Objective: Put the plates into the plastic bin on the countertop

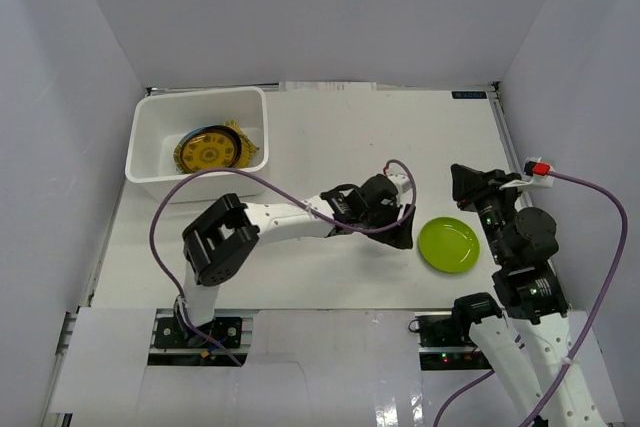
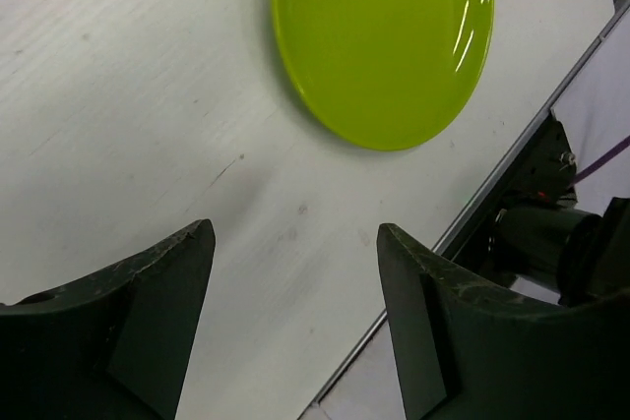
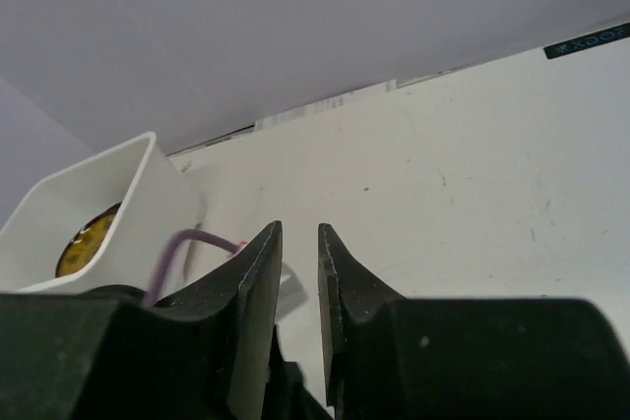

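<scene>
Desk [image 1: 330, 137]: plain white surface, enclosed by pale walls on three sides.

Bin [image 1: 147, 142]: white plastic tub standing at the far left corner of the desk. Inside it lies a gold-patterned plate [image 1: 210, 150] with a dark rim, flat on the base. A ragged yellowish edge shows around this plate, possibly a second dish beneath it; the overhead view is too coarse to confirm.

Green plate [image 1: 447, 244]: lime-coloured, round and glossy, lying flat on the desk towards the near right, well apart from the bin. It is not touched by either arm.

Left arm: stretched across the middle of the desk towards the right. The left pincer [image 1: 403, 232] sits just beside the green plate on the plate's left side. In the wrist view its two dark fingers [image 2: 167, 292] stand well apart with only bare desk between them, and the green plate lies just beyond the tips, not between them. Nothing is held.

Right arm: folded at the right side of the desk, with the right pincer [image 1: 468, 185] raised beyond the green plate's far edge. In its wrist view the tips are drawn nearly together, leaving a narrow slit with nothing in it. They point across the desk towards the bin, with the gold-patterned plate partly visible over the bin's rim.

A purple cable [image 1: 165, 207] loops from the left arm's base up past the bin and along the arm; a second one runs along the right arm.
</scene>
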Tool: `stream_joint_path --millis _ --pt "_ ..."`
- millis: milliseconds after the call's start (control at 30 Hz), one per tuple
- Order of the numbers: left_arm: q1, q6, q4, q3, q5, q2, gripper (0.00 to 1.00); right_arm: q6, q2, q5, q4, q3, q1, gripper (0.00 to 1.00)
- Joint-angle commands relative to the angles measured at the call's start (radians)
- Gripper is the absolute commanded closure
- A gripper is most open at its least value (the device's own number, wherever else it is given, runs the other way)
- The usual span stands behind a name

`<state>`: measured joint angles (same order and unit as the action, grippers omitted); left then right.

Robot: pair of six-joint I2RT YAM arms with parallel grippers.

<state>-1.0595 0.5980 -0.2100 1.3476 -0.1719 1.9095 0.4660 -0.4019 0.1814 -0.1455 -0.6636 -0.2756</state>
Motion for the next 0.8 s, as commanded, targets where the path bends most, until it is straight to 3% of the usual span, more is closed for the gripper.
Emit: stream_joint_path --millis 0,233,467,500,567,600,733,767 --pt "-0.036 -0.02 0.044 0.111 0.089 0.061 0.23 0.016 0.049 -0.118 -0.014 -0.059 0.001 0.73" --pt "-0.069 -0.052 0.012 0.292 0.136 0.249 0.24 -0.016 0.055 -0.212 -0.049 -0.085 0.001 0.72" --pt "-0.073 -0.083 -0.069 0.449 0.213 0.387 0.34 -0.018 0.072 -0.217 -0.034 -0.037 0.001 0.71" --pt "-0.073 -0.089 -0.075 0.462 0.216 0.399 0.44 -0.017 0.077 -0.218 -0.031 -0.025 0.001 0.71" --pt "-0.074 -0.09 -0.086 0.499 0.235 0.431 0.55 -0.013 0.081 -0.218 -0.016 -0.015 0.0 0.71" --pt "-0.074 -0.095 -0.097 0.508 0.236 0.44 0.68 -0.013 0.081 -0.218 -0.014 -0.011 0.001 0.71" --pt "-0.076 -0.105 -0.103 0.498 0.281 0.435 1.0 -0.027 0.078 -0.22 -0.016 -0.013 0.001 0.71" --pt "-0.076 -0.107 -0.101 0.478 0.311 0.412 1.0 -0.032 0.078 -0.2 -0.019 -0.011 0.001 0.7"
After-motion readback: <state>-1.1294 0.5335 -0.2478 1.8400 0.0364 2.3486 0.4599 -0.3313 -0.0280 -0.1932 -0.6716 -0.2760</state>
